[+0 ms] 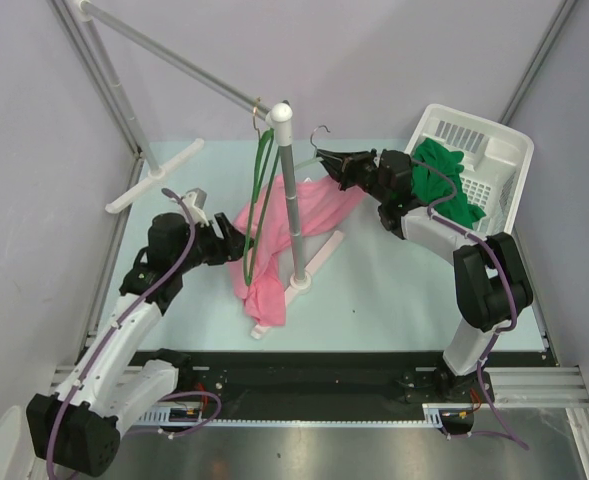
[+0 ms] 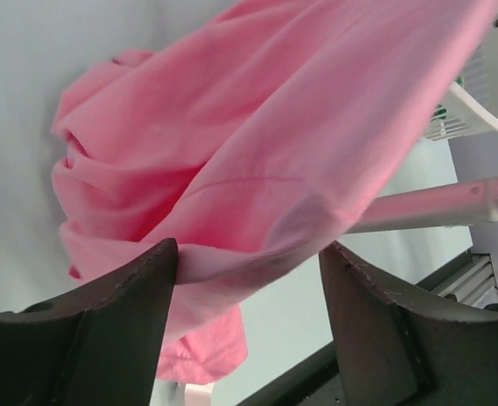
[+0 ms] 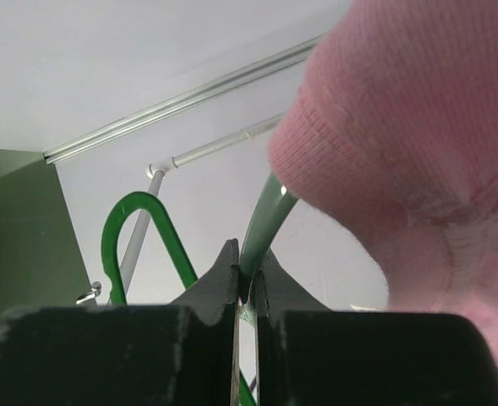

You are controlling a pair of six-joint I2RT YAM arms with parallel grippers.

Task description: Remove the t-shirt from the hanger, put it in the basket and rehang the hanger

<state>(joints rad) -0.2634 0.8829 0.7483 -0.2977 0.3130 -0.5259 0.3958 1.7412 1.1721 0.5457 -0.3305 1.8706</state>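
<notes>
**Right claw pinching the hanger, left claw wide**

I see the pink t-shirt (image 1: 274,225) draped past the rack pole (image 1: 292,190) at table centre, its collar end on the hanger (image 3: 261,224). My right gripper (image 1: 326,160), at the shirt's 2 o'clock, is clamped on that hanger. My left gripper (image 1: 239,238), at 9 o'clock, gapes; fabric may touch its fingers (image 2: 130,288).

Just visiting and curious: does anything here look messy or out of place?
Yes. The pink t-shirt is not hanging neatly: one end is bunched on the hanger pinched in the right hand, the rest sags in a crumpled heap onto the table. A green garment also lies crumpled inside the basket.
</notes>
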